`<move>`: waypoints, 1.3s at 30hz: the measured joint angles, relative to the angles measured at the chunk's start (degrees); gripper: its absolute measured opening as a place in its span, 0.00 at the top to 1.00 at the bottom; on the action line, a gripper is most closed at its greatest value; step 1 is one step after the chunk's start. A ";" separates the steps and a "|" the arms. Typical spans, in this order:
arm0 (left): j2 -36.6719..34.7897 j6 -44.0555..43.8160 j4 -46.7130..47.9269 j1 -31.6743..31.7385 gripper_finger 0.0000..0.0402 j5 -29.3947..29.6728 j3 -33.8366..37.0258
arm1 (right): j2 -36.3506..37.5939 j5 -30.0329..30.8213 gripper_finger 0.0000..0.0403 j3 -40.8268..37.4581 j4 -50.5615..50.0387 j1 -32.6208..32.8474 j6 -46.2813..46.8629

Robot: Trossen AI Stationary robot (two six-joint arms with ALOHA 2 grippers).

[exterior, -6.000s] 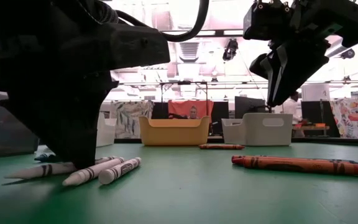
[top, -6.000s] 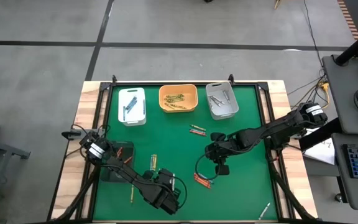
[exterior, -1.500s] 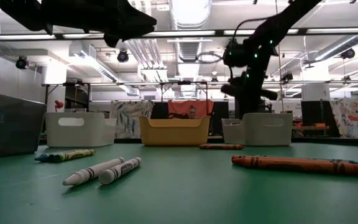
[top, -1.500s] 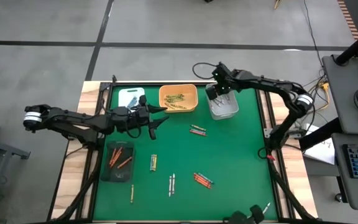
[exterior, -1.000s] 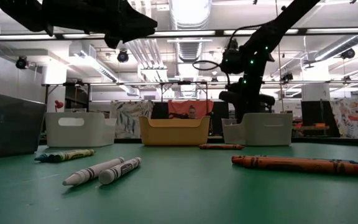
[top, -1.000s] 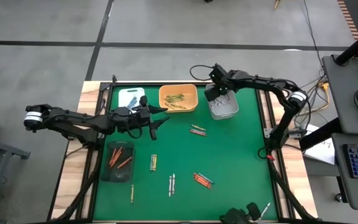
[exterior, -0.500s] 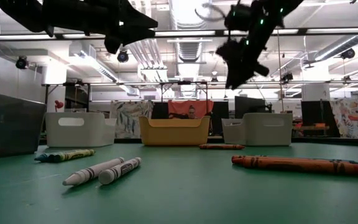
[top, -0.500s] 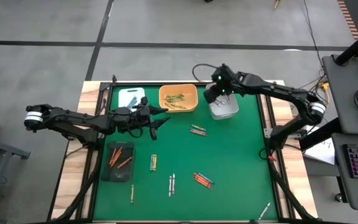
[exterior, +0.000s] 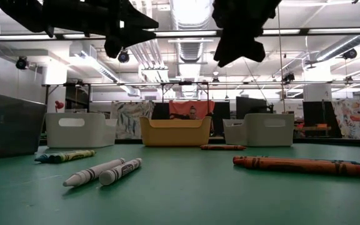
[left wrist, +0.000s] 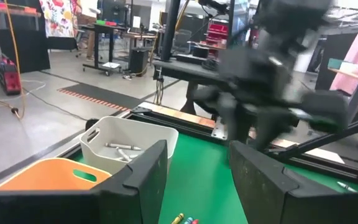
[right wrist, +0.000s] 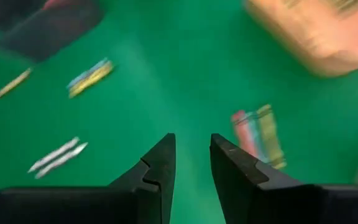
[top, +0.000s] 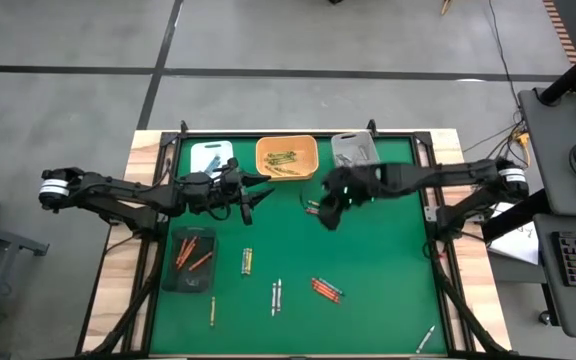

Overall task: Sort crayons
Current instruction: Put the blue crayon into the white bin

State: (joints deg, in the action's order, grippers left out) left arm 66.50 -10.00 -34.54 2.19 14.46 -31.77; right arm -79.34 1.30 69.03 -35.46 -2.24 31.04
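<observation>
Crayons lie loose on the green mat: a yellow and blue pair [top: 247,262], a white pair [top: 277,295], a red-orange pair [top: 325,290], a single yellow one [top: 211,312], and a small group [right wrist: 257,134] just ahead of my right gripper. My right gripper [top: 328,212] hangs above the mat's middle, open by a narrow gap [right wrist: 191,146], nothing between its fingers. My left gripper [top: 245,196] hovers open [left wrist: 197,155] near the orange tray [top: 286,158], holding nothing. Both grippers show high above the mat in the low view, the left [exterior: 120,28] and the right [exterior: 239,31].
Along the far edge stand a white tray [top: 211,155], the orange tray with yellow crayons, and a grey tray [top: 353,148] with grey ones. A dark tray [top: 190,255] with red-orange crayons sits at the left. One white crayon [top: 426,338] lies on the mat's near right corner.
My right gripper has risen out of the grey tray and swung toward the table's near edge and left, ending over the mat's middle above the small crayon group. The crayons on the mat have stayed where they were.
</observation>
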 joint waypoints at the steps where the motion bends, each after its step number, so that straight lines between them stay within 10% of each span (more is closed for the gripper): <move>1: 0.00 -0.06 0.00 -0.02 0.61 0.00 -0.01 | -0.64 -0.35 0.78 -0.02 -0.01 1.58 1.44; 24: -0.04 -1.04 -0.07 -1.27 0.61 -0.66 0.00 | -15.74 -13.50 0.78 -0.04 -8.35 23.07 26.00; 39: -0.04 -1.02 0.22 -1.27 0.61 -0.68 -0.02 | -19.12 0.48 0.74 -0.04 -7.66 33.67 21.09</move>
State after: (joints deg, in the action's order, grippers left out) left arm 66.46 -11.03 -34.33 0.93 13.78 -31.79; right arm -98.45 1.79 68.99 -43.11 31.42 52.13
